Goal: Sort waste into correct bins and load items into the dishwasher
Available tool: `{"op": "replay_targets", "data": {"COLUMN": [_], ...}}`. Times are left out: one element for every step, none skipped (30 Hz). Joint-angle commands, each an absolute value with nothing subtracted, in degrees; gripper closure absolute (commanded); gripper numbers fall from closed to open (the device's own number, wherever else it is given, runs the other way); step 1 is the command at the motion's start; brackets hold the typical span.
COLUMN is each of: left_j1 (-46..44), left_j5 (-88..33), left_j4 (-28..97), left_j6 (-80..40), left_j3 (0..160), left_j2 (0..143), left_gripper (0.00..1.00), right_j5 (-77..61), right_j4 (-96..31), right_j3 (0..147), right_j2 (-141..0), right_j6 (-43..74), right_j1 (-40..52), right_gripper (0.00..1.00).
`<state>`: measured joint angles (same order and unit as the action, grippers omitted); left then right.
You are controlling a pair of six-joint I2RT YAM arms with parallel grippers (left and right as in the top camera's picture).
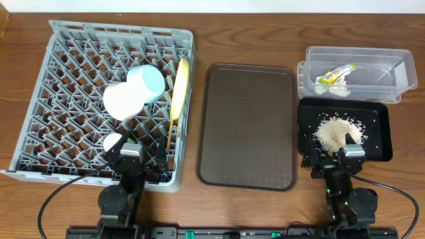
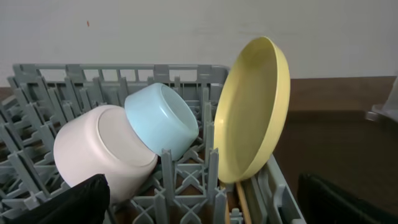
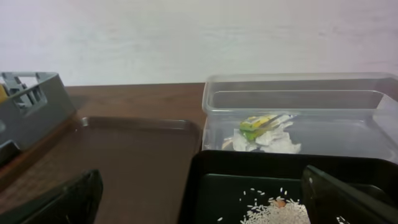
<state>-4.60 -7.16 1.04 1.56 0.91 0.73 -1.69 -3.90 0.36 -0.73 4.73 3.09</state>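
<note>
Now we note: left gripper released, at near edge of square grey plastic rack holding round yellow plate, pale pink bowl, light blue bowl; right gripper released, at near edge of shallow black tray holding whitish rice crumbs.

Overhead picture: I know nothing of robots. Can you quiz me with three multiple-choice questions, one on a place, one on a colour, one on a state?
1. What colour is the plate standing in the dish rack?
A red
B yellow
C white
2. Where does the snack wrapper lie?
A in the dish rack
B in the clear tub
C on the plate
3. How do the right gripper's jaws stand?
A open, empty
B shut on the wrapper
C shut on the plate
1 B: its rim shows yellow.
2 B: it lies behind the tub's clear wall.
3 A: its fingers stand wide apart, gripping nothing.
</note>
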Motion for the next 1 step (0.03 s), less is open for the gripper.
{"op": "replay_targets", "data": {"left_j1": [-4.7], "left_j5": [-8.4], "left_j4": [3.4], "left_j6": [2.3], "left_j3": [0.2], "left_j2": [0.2], "left_gripper": [0.04], "right_j5": [-1.9], "right_j4": [-4.1], "right_j3": [0.3], "right_j2": [-0.6], "right_j6": [4.2], "right_j1": [3.4], "right_gripper": [0.01]}}
